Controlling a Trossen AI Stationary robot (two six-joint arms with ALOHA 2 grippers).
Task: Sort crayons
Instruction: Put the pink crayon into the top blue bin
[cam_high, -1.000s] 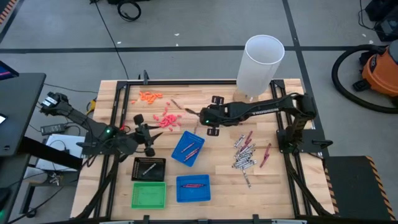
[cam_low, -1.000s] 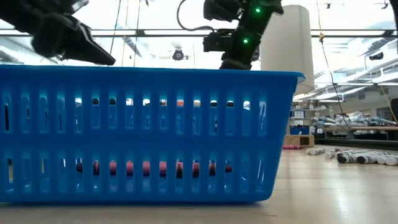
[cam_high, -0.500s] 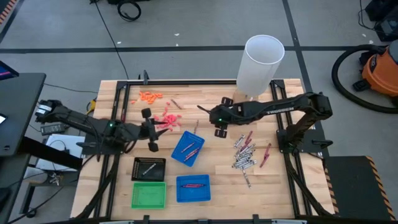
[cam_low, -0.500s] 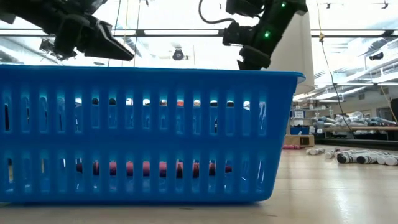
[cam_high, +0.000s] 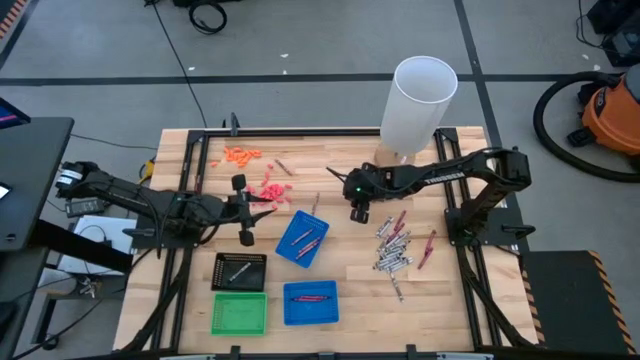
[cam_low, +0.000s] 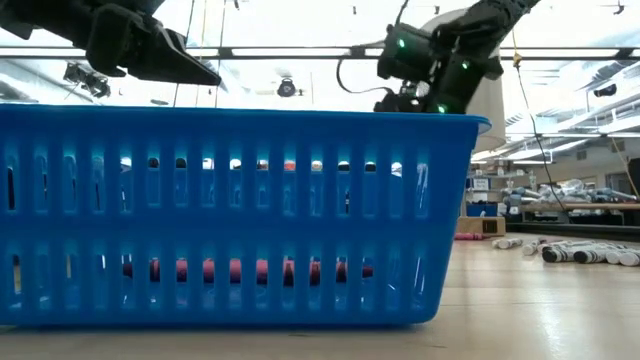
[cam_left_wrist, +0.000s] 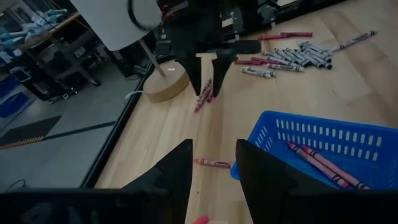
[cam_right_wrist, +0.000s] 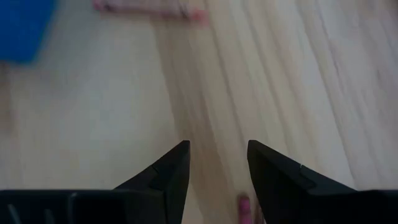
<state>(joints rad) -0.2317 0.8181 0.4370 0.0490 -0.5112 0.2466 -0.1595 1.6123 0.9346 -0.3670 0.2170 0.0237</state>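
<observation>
Both end effectors empty, fingers parted: left end effector (cam_high: 262, 208) beside tilted blue tray (cam_high: 303, 238), right end effector (cam_high: 360, 213) near loose crayons (cam_high: 393, 247).

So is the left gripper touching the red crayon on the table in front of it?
Apart. In the left wrist view the open left gripper frames the red crayon lying on bare table, with wood visible either side of it.

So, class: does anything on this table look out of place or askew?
Yes. One blue tray sits skewed, unlike the black tray, and small pink bits lie scattered loose near a stray crayon.
</observation>
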